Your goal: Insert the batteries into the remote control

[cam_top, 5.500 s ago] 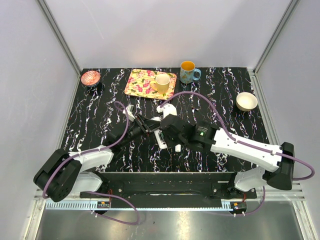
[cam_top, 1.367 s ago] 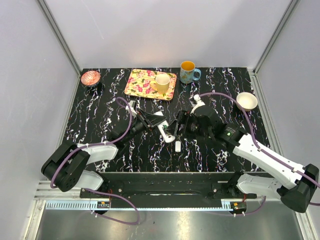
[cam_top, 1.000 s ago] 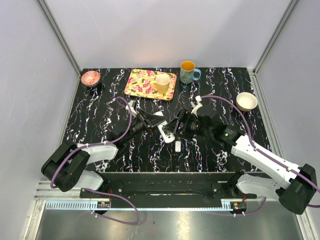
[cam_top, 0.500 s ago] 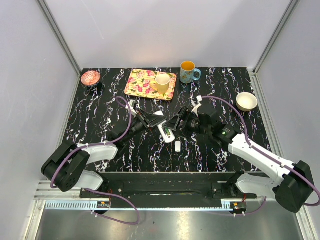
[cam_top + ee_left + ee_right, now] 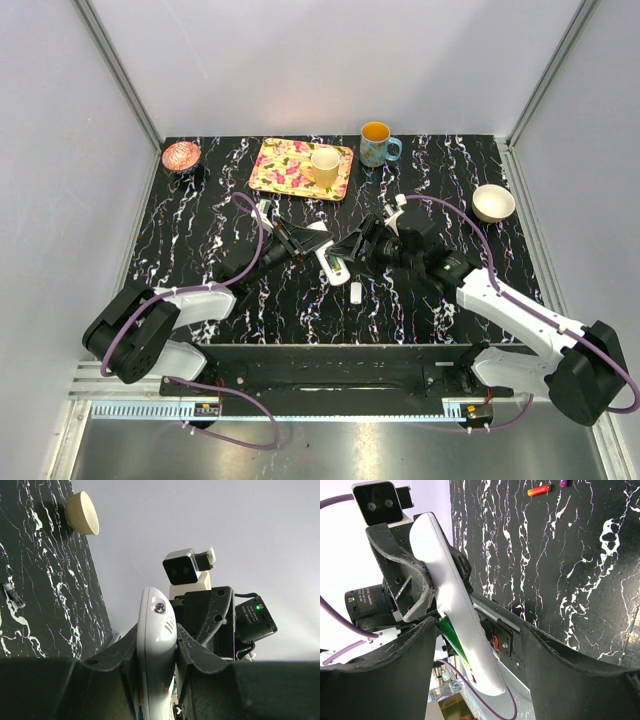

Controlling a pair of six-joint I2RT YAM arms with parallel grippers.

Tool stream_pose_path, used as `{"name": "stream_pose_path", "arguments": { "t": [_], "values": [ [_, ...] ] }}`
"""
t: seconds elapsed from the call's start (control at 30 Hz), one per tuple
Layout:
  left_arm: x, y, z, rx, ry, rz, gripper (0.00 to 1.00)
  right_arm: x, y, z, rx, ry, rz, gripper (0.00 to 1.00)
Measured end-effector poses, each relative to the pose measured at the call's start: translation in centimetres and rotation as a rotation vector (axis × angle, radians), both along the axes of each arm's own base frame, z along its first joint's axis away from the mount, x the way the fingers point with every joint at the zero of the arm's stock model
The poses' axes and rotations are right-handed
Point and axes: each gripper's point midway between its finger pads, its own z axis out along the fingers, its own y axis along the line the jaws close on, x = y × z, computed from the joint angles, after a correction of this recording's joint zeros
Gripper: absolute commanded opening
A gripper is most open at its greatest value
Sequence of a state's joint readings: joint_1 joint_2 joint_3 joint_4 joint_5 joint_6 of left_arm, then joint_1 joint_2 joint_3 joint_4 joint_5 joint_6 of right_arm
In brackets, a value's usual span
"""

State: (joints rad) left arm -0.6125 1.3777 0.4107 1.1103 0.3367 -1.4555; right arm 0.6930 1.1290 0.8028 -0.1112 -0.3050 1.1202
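Plastic, light and stiff by the look of it: the remote control point(image 5: 333, 262) should weigh almost nothing and will not flex. Its smooth white shell seems slippery, though, and could swivel in a narrow pinch. It sits just on the arms' side of the floral tray point(image 5: 290, 170), apparently lifted, with the left gripper point(image 5: 300, 245) clenched across its long edges at the end nearer the tray. That looks like the right place to grip, since it keeps clear of the recessed face. A green sliver runs along the underside in the right wrist view, possibly a cell already seated, though I cannot tell.

The right gripper point(image 5: 358, 250) is spread wide and straddles the remote's free end, with no contact that I can make out. A red-orange battery point(image 5: 539, 490) lies on the table. It is slim and round, so likely to roll, and best pinched across its middle. A small white piece point(image 5: 354, 293) rests farther from the tray than the remote.

Compared with a moment ago, the right gripper is still around the remote's free end, its jaws little changed. The left gripper's hold is unchanged.
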Motion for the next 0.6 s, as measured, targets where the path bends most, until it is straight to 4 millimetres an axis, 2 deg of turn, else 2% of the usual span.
{"name": "stream_pose_path", "arguments": {
  "t": [0.6],
  "values": [
    [0.0,0.01,0.11,-0.003,-0.004,0.0,0.0,-0.42,0.56,-0.36,0.067,0.02,0.02,0.65]
  ]
}}
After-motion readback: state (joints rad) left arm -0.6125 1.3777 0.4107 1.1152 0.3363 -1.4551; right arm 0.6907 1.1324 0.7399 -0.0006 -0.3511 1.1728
